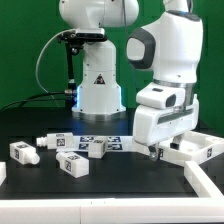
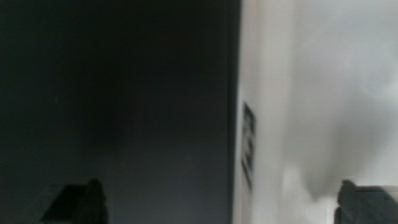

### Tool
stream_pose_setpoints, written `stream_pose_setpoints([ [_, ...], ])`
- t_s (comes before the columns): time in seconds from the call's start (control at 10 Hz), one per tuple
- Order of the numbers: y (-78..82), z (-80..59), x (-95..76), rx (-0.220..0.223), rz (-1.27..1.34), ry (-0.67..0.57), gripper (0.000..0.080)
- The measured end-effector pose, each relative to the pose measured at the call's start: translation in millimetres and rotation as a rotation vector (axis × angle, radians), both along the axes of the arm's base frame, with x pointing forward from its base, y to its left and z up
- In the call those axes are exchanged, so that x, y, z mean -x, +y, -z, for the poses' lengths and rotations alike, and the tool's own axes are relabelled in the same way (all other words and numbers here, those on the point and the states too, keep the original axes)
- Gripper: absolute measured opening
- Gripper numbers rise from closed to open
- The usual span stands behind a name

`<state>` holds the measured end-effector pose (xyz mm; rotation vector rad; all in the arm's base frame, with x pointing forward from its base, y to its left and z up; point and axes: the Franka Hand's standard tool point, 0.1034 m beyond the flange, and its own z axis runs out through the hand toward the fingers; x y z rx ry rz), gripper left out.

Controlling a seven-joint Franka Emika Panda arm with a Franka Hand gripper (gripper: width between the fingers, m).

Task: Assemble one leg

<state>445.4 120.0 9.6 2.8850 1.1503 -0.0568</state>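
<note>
Several legs, small white blocks with black-and-white tags, lie on the black table toward the exterior view's left; one (image 1: 72, 164) is nearest the front, another (image 1: 97, 148) is by the marker board, and two more (image 1: 25, 152) lie further left. My gripper (image 1: 156, 152) is low over the table on the right, at the near edge of the large flat white panel (image 1: 197, 150). In the wrist view my gripper (image 2: 222, 205) is open, with one dark fingertip (image 2: 75, 202) over the black table and the other over the blurred white panel (image 2: 320, 90). No leg shows there. It holds nothing.
The marker board (image 1: 112, 141) lies flat in the middle, in front of the arm's white base (image 1: 100, 92). A white angled bar (image 1: 207, 186) stands at the front right. Another white piece (image 1: 2, 172) is cut off at the left edge.
</note>
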Motion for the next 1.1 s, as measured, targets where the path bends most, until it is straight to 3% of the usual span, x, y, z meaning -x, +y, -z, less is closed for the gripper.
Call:
stream_pose_setpoints([
  [0.2,0.7,1.3,1.7,0.001,-0.003,0.004,0.0649],
  [0.5,0.7,1.5,1.9,0.001,-0.003,0.004,0.0255],
  [0.6,0.7,1.5,1.9,0.001,-0.003,0.004,0.0255],
  [0.7,-0.2,1.3,2.0,0.001,-0.002,0.005,0.0079],
  [0.9,-30.9,-20.2,10.6,0.023,0.106,0.06,0.0054],
  [1.1,-50.6,-57.6,11.3,0.063,0.276,0.138,0.0054],
])
